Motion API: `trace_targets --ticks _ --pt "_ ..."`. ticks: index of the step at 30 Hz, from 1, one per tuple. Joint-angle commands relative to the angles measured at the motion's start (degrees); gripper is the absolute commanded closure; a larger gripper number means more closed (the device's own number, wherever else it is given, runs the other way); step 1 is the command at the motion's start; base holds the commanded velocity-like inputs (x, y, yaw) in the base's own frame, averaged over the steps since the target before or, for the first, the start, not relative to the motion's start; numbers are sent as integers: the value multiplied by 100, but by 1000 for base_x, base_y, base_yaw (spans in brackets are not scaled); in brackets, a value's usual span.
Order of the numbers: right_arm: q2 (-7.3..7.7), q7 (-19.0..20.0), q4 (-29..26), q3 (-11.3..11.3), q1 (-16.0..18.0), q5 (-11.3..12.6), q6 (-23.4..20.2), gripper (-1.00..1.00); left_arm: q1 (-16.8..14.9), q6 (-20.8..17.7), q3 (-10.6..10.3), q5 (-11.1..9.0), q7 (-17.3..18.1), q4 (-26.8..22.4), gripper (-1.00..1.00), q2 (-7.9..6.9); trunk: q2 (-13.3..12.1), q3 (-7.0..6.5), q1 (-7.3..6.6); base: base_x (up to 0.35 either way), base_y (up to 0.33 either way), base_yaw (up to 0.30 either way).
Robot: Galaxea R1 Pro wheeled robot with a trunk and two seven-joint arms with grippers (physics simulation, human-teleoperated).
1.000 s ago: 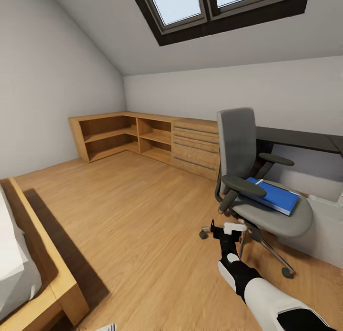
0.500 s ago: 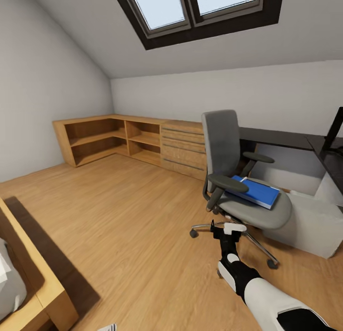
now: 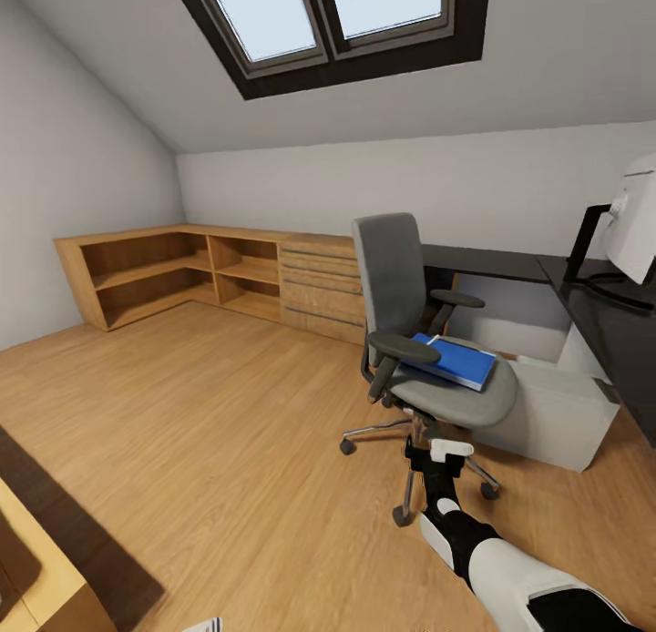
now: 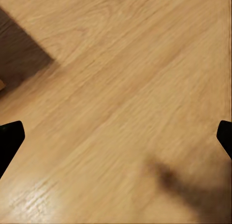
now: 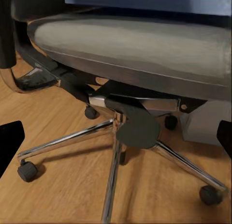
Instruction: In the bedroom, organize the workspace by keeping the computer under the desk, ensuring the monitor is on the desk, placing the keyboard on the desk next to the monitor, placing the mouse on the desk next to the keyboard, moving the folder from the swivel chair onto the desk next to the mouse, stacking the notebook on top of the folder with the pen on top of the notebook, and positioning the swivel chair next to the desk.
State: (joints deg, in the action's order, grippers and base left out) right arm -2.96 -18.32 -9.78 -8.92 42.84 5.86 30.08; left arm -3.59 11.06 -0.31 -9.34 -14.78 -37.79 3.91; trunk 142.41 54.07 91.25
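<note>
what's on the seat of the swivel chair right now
The blue folder lies flat on the swivel chair seat. A thin pale strip shows along the folder's top edge; whether that is the notebook or pen cannot be told. The seat under the folder is covered.

An attic bedroom with a home-office corner. A skylight (image 3: 333, 22) sits in the sloped wall. Below stand a bed (image 3: 41, 596), shelving (image 3: 210, 277), a chair (image 3: 415, 341) and a counter (image 3: 510, 263).
</note>
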Motion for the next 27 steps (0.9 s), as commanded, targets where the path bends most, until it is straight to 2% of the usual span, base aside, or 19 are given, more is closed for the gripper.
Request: trace_targets --ticks 1,8,16,27 --pt "1 -20 36 -48 5 64 52 -100 -1 25 -4 -48 -7 0 -100 1 2 1 -1 0 0 -226" --pt "38 -23 357 -41 0 220 174 -100 -1 25 -4 -49 -7 0 -100 3 2 -27 -1 0 0 -232" --pt "87 -14 652 -52 -3 664 327 -100 -1 23 -4 -50 -7 0 -100 3 2 -49 -1 0 0 -243" --pt "87 -13 713 -52 -7 762 375 -100 -1 24 -3 -50 -9 14 -100 3 2 -53 -1 0 0 -202"
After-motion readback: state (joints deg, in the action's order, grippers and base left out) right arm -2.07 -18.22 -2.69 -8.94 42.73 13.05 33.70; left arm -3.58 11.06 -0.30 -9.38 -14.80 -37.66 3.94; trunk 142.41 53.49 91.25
